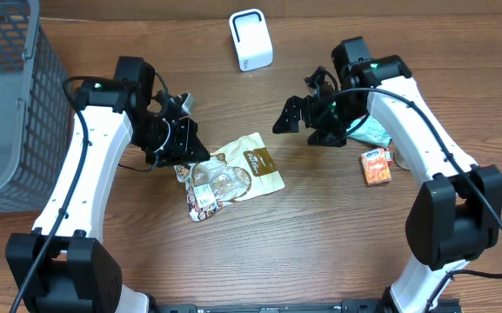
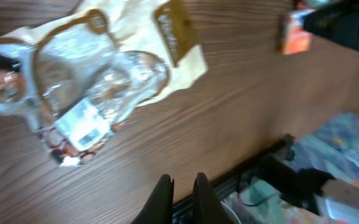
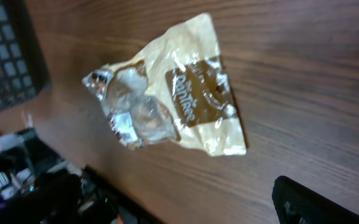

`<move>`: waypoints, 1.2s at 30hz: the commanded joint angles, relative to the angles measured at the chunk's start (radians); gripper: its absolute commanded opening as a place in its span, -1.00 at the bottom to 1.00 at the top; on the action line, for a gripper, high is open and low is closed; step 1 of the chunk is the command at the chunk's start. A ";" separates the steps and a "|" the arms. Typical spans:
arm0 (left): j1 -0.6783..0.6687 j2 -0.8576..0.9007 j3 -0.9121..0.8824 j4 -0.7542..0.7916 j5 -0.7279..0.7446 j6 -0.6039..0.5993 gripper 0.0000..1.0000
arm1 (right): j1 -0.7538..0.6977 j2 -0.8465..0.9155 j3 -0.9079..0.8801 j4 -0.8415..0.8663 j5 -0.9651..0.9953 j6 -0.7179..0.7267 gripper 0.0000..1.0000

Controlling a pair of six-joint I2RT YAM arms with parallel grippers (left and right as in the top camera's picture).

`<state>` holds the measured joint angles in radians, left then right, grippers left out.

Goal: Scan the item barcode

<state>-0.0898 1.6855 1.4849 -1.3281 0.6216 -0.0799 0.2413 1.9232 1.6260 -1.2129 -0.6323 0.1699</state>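
While snack bag lies on wooden table; left gripper pressed together | right gripper spread

You are getting an evenly bright, sharp overhead view. Light is coming from above and casting only soft, faint shadows on the table. Your left wrist view is smearing badly: the bag is looking blurred, glare is washing out its clear film, and the right edge is dissolving into soft colour. Your right wrist view is running dimmer and slightly soft, with highlights glinting off the bag's wrap and the lower corners going dark.
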 commanded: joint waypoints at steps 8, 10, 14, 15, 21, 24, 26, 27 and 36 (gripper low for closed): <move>0.000 0.005 0.025 0.003 -0.106 0.001 0.65 | 0.024 -0.014 -0.005 -0.023 -0.034 -0.093 1.00; -0.004 0.007 0.020 0.008 -0.162 -0.035 0.72 | 0.041 -0.013 -0.005 -0.024 -0.017 -0.092 1.00; -0.013 0.014 -0.008 0.023 -0.238 -0.123 0.74 | 0.085 -0.013 -0.007 -0.018 0.048 -0.092 1.00; -0.016 0.014 -0.025 0.035 -0.241 -0.131 0.75 | 0.095 -0.013 -0.011 -0.010 0.062 -0.092 1.00; -0.022 0.014 -0.210 0.196 -0.237 -0.197 0.78 | 0.158 -0.013 -0.074 0.100 0.118 -0.089 1.00; -0.022 0.014 -0.306 0.323 -0.240 -0.216 0.82 | 0.174 -0.006 -0.115 0.172 0.124 -0.088 1.00; -0.022 0.014 -0.356 0.398 -0.240 -0.243 0.84 | 0.180 0.000 -0.146 0.224 0.124 -0.089 1.00; -0.022 0.014 -0.378 0.428 -0.240 -0.262 0.84 | 0.183 0.004 -0.159 0.245 0.124 -0.089 1.00; -0.022 0.014 -0.518 0.545 -0.324 -0.394 0.95 | 0.191 0.008 -0.306 0.455 0.127 -0.089 1.00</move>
<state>-0.1051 1.6901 1.0008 -0.7925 0.3546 -0.4000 0.4263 1.9244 1.3453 -0.7826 -0.5121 0.0841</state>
